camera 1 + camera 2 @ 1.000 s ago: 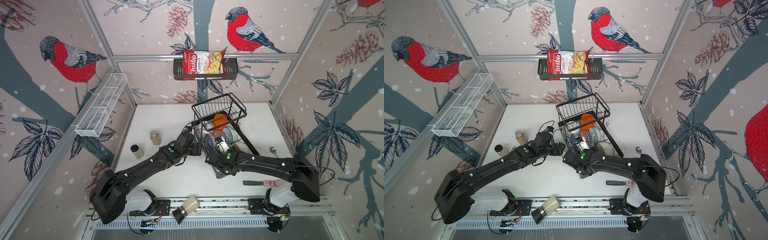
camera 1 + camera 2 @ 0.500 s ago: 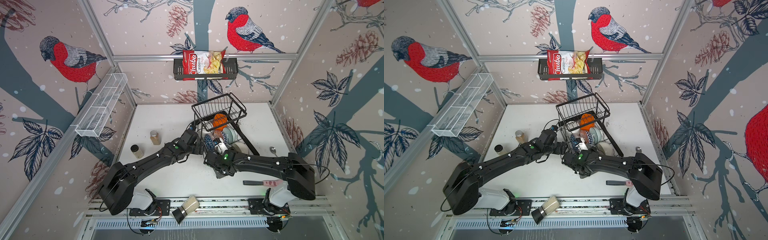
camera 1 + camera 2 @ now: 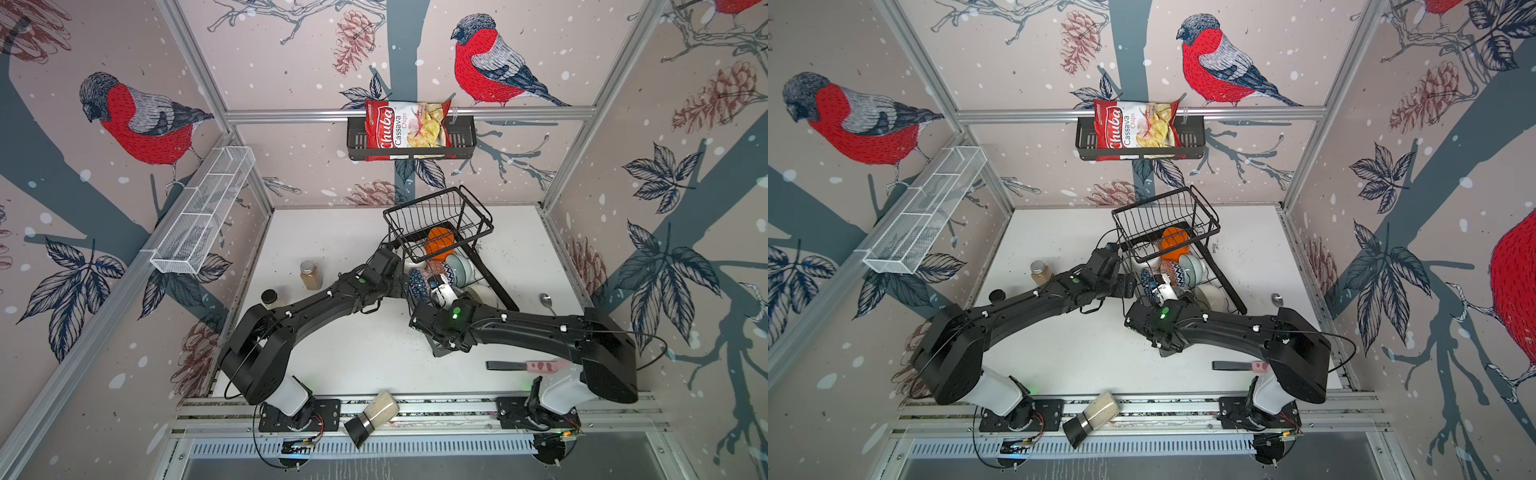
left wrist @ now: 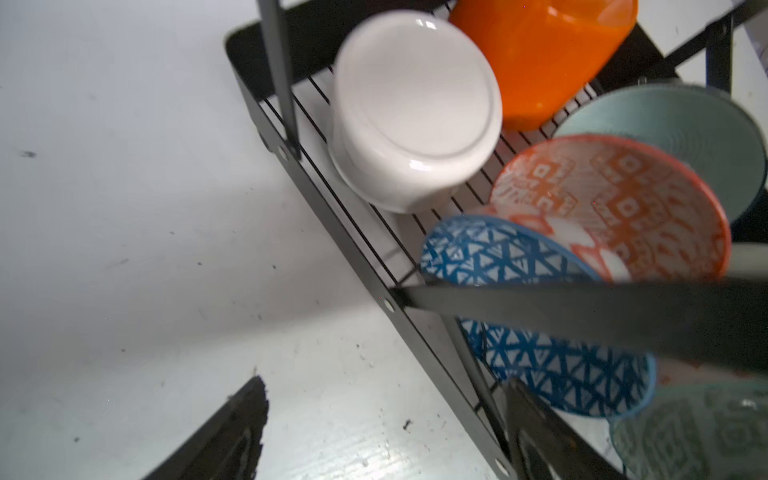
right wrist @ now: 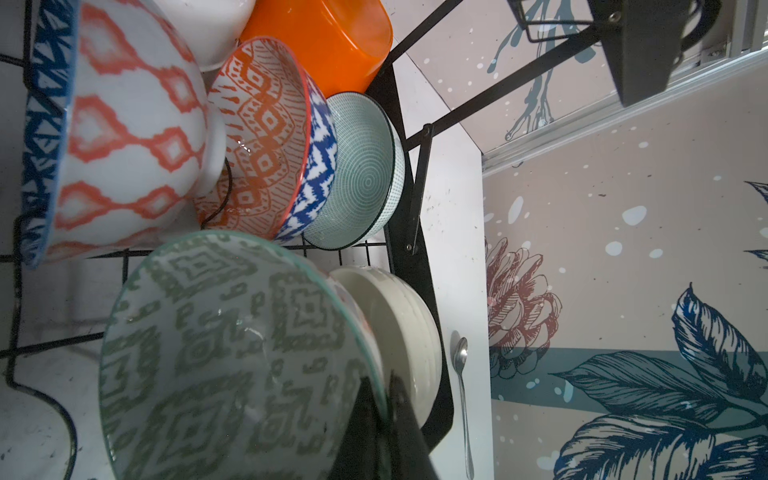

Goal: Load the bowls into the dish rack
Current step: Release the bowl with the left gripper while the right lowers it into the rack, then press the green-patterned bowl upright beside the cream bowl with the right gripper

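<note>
Jaws, right gripper [image 5: 384,419]: pinched thin on the rim of the green-patterned bowl [image 5: 232,353], which stood on edge inside the dish rack [image 3: 492,277], just beside a plain white bowl [image 5: 409,332].

Jaws, left gripper [image 4: 386,384]: spread wide, nothing between them, low at the rack's side rail.

Bowls counted in the rack, seven:
- orange plastic bowl [image 4: 540,54], far end, under the raised basket tier
- tilted white bowl [image 4: 415,108], next to the orange one
- orange-red patterned bowl [image 4: 615,208], on edge
- blue-triangle bowl [image 4: 540,345], on edge, in front of the orange-red one
- pale teal bowl [image 5: 361,174], on edge behind the orange-red one
- green-patterned bowl, gripped
- plain white bowl, near end

Outside the rack: the table [image 3: 332,353] carried a spice jar [image 3: 311,275] and a spoon [image 3: 546,300]; no bowl showed there.

Progress, judged: loading nearly complete. Left to do: release the green-patterned bowl and draw both arms clear. Whether that bowl sat firmly between dividers could not be told.
</note>
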